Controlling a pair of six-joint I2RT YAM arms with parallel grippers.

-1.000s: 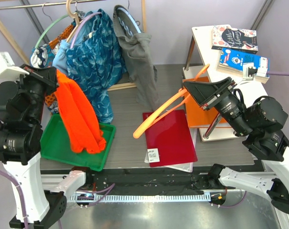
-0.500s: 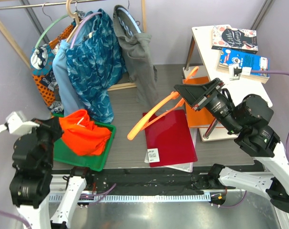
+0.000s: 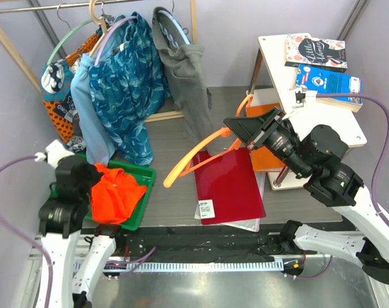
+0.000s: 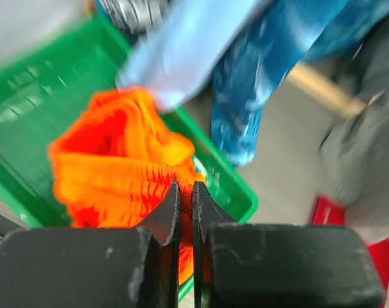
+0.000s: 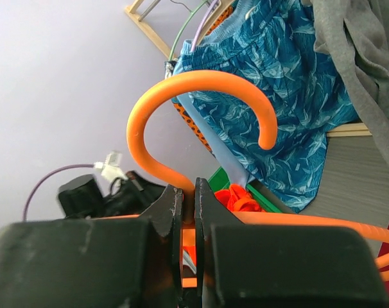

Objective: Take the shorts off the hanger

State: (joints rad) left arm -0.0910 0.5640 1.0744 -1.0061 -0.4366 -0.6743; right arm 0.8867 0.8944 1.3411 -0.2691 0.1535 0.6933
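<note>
Both arms are bent: left gripper low over the green tray, pinching the shorts; right gripper raised, clamping the hanger.

Robot lab: tabletop clothes rack

Green tray sitting at near-left corner. Red folder lying mid near edge. Blue patterned garment, grey garment hanging along far edge. Two books resting on white shelf, far-right corner.
</note>
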